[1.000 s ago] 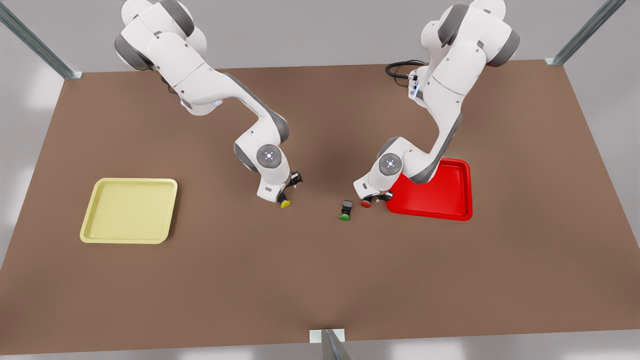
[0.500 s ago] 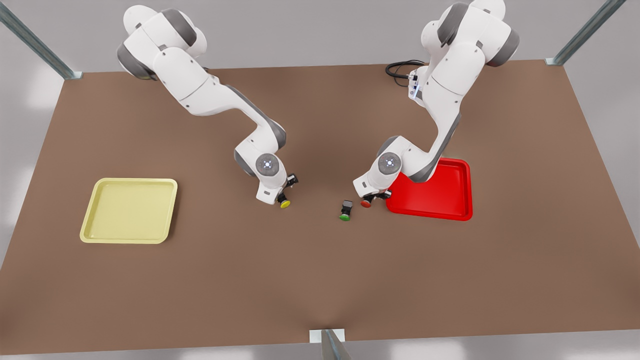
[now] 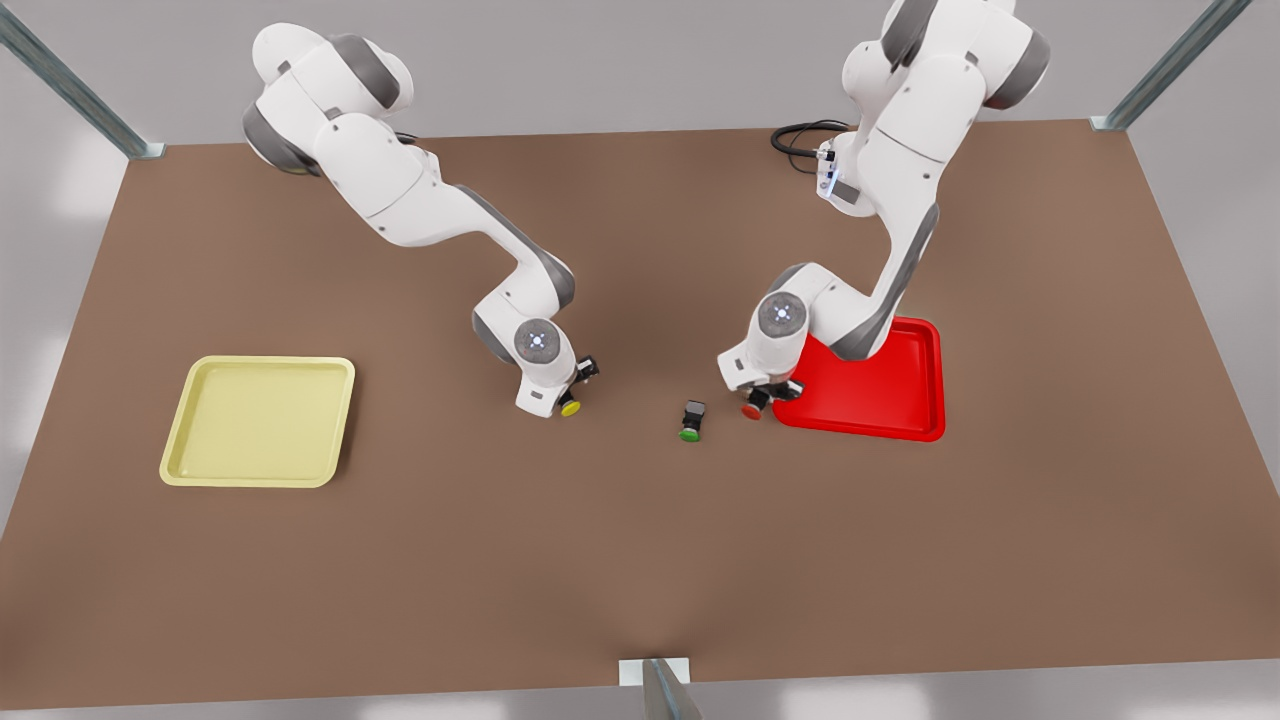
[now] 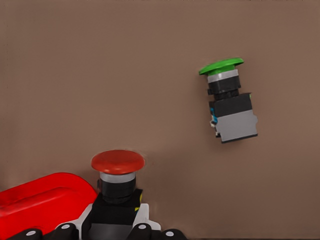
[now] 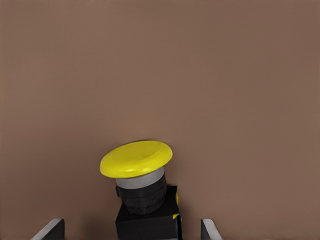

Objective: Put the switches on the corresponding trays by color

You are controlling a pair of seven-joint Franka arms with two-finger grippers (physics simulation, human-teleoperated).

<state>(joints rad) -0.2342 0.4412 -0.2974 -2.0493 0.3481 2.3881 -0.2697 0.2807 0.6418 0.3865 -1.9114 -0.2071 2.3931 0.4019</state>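
The yellow-capped switch [image 3: 570, 408] lies on the table, its cap [image 5: 136, 158] pointing away from the wrist. My right gripper [image 3: 574, 392], on the arm at the front view's left, is open with its fingers [image 5: 50, 229] wide apart on either side of the switch's dark body. The red-capped switch [image 3: 752, 410] is at the near left corner of the red tray [image 3: 900, 395]. My left gripper [image 3: 760, 398] is shut on that switch's body [image 4: 116, 210]. The pale yellow tray [image 3: 200, 465] sits far off at the front view's left.
A green-capped switch [image 3: 690, 422] lies on its side on the table between the two grippers, also seen as the green-capped switch [image 4: 230, 102] in the left wrist view. A black cable [image 3: 800, 135] coils at the back. The table edge runs along the front.
My left gripper has carried the red switch a short way toward the red tray. The right arm has shifted slightly around the yellow switch, which has stayed in place.
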